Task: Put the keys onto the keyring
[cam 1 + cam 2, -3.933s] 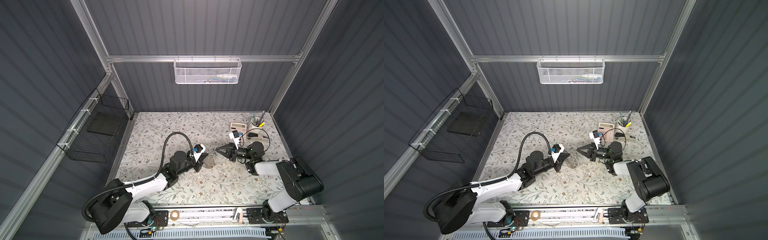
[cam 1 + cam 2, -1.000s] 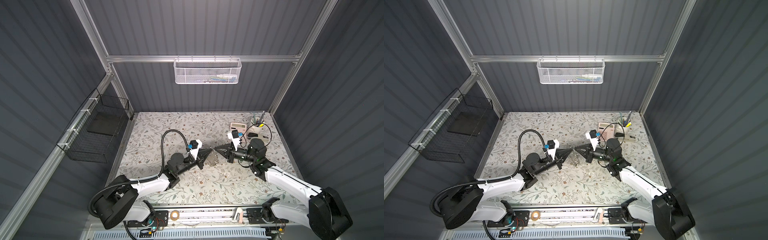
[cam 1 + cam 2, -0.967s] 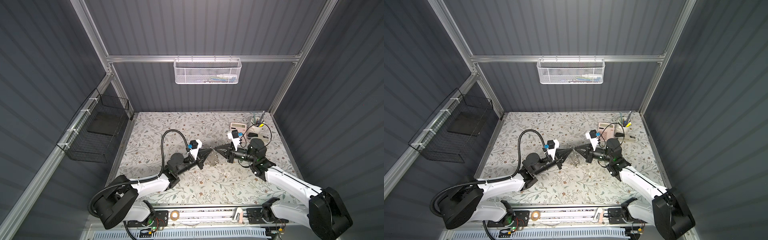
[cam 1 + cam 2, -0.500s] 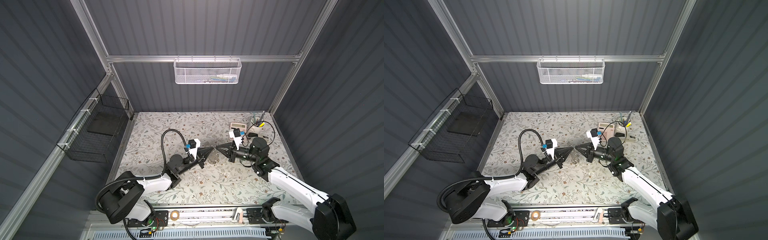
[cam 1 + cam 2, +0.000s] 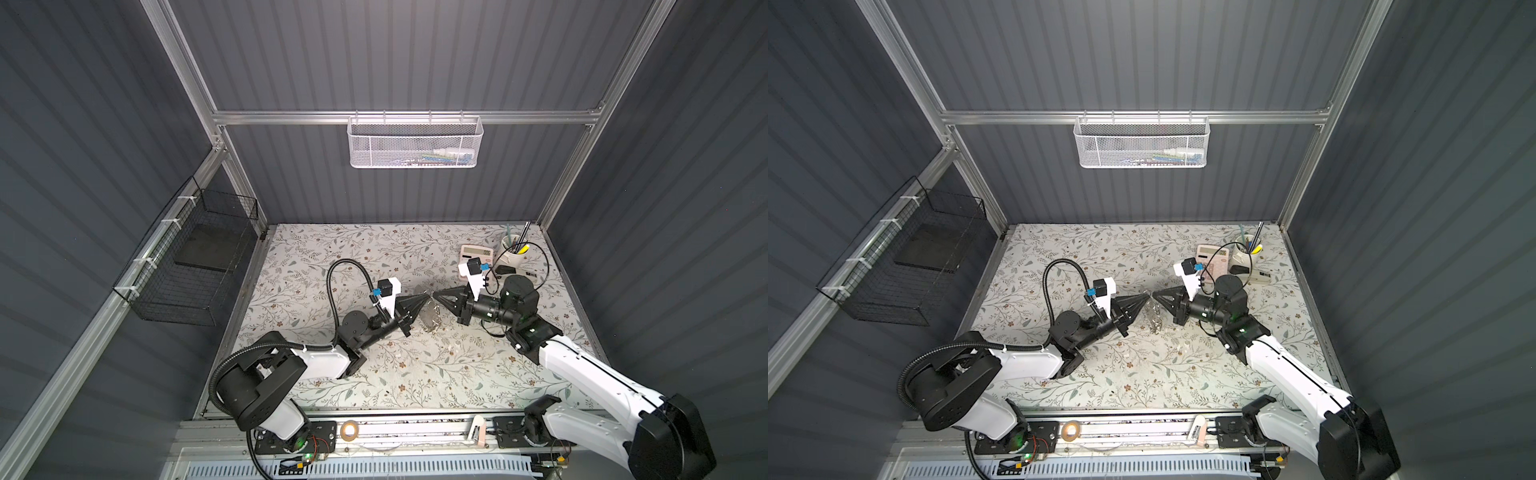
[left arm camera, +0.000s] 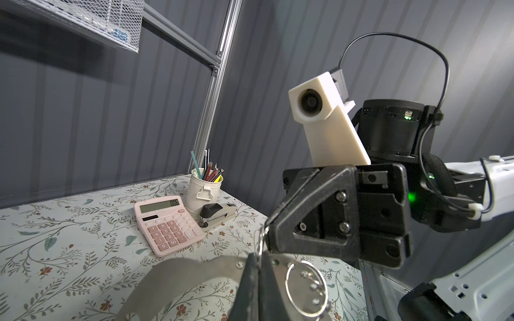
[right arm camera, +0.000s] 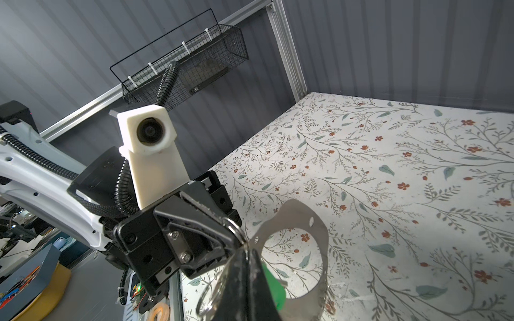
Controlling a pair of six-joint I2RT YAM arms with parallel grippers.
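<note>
Both arms up, tips meeting above surface [image 5: 415, 374]. L jaws closed, pinching keyring [image 7: 235, 226]. R jaws closed on ring wire, key's green head just beside them. Key looks at least partly threaded onto ring, tho contact pt partly hidden; release remains.

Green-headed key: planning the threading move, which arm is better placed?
Right, likely: the right end effector appears shut on the silver metal keyring pinched by the left end effector, the small green plastic-headed key hanging beside it.

Left tool [image 5: 424, 296] and right tool [image 5: 436, 296], jaws closed, point tip to tip.
</note>
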